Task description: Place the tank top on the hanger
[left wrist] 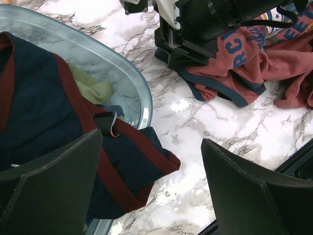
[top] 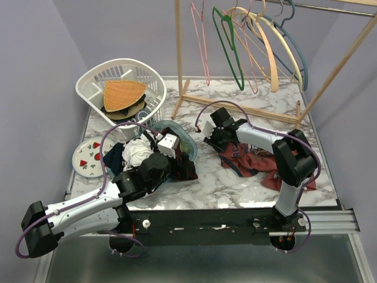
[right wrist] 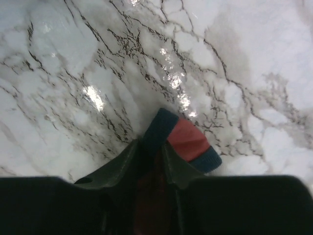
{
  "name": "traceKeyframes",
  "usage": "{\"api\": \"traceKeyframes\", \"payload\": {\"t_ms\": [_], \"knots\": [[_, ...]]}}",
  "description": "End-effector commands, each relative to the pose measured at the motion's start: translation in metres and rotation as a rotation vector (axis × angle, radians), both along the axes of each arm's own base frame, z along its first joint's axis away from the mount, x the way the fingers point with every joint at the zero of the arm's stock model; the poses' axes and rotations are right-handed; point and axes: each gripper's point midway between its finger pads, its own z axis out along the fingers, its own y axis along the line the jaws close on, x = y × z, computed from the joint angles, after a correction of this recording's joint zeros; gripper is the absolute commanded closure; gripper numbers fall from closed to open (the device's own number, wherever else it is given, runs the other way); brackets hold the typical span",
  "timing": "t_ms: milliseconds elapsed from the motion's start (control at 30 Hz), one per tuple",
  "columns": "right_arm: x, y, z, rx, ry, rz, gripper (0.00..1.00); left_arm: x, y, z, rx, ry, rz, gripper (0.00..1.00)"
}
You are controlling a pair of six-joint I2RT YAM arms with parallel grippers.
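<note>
The right hand [top: 207,138] is clenched on a narrow piece of the tank top [top: 253,162]. In its own wrist view we see only a navy-edged strip [right wrist: 188,142] coming out between the closed fingers. We judge that such a small hold can slip when the arm lifts, because most of the cloth lies bunched on the worktop [top: 235,183]. A second risk is that the hanger [top: 300,59] hangs on the rack [top: 235,109], well apart from the shirt. The left hand [left wrist: 150,139] is released and holds nothing, hovering above a clear tub [left wrist: 142,93] of dark clothes. If nobody brings the hanger near, the shirt has nowhere to go. The tank top is maroon with navy trim and navy letters. It lies crumpled in folds on the right side of the worktop, so we cannot tell where the neck opening is.
</note>
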Motion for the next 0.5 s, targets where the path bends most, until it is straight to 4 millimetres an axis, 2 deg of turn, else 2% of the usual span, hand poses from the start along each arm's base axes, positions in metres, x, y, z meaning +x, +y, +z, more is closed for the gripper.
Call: {"api": "traceKeyframes", "payload": {"t_ms": [0, 67, 100, 133, 167, 200, 233, 300, 333, 367, 400, 433, 467], "knots": [[-0.009, 0.008, 0.005, 0.018, 0.048, 0.007, 0.83, 0.0, -0.004, 0.009, -0.063, -0.016, -0.007, 0.06], [-0.019, 0.009, 0.008, 0.04, 0.074, 0.025, 0.93, -0.001, -0.005, 0.01, -0.072, -0.019, -0.016, 0.06], [-0.022, 0.01, 0.018, 0.061, 0.061, 0.038, 0.99, -0.002, -0.006, 0.011, -0.079, -0.019, -0.025, 0.06], [-0.026, 0.009, 0.022, 0.071, 0.062, 0.046, 0.99, -0.003, -0.006, 0.011, -0.081, -0.019, -0.029, 0.06], [-0.041, 0.01, 0.023, 0.094, 0.101, 0.075, 0.99, -0.004, -0.007, 0.012, -0.088, -0.021, -0.037, 0.06], [-0.046, 0.01, 0.04, 0.122, 0.079, 0.114, 0.99, -0.007, -0.009, 0.013, -0.102, -0.024, -0.054, 0.06], [-0.055, 0.01, 0.046, 0.139, 0.089, 0.144, 0.99, -0.008, -0.011, 0.015, -0.111, -0.029, -0.069, 0.06], [-0.086, 0.005, 0.054, 0.17, 0.145, 0.233, 0.99, -0.011, -0.017, 0.022, -0.143, -0.06, -0.108, 0.05], [-0.097, 0.002, 0.071, 0.201, 0.112, 0.266, 0.99, -0.015, -0.021, 0.024, -0.155, -0.063, -0.145, 0.05], [-0.111, -0.001, 0.077, 0.222, 0.128, 0.294, 0.99, -0.017, -0.023, 0.027, -0.164, -0.07, -0.163, 0.05], [-0.123, -0.008, 0.074, 0.221, 0.133, 0.321, 0.99, -0.019, -0.027, 0.032, -0.182, -0.084, -0.183, 0.04], [-0.13, -0.011, 0.081, 0.238, 0.114, 0.335, 0.99, -0.022, -0.031, 0.034, -0.193, -0.084, -0.213, 0.04], [-0.137, -0.015, 0.099, 0.27, 0.058, 0.348, 0.99, -0.025, -0.034, 0.037, -0.203, -0.087, -0.236, 0.04]]}}
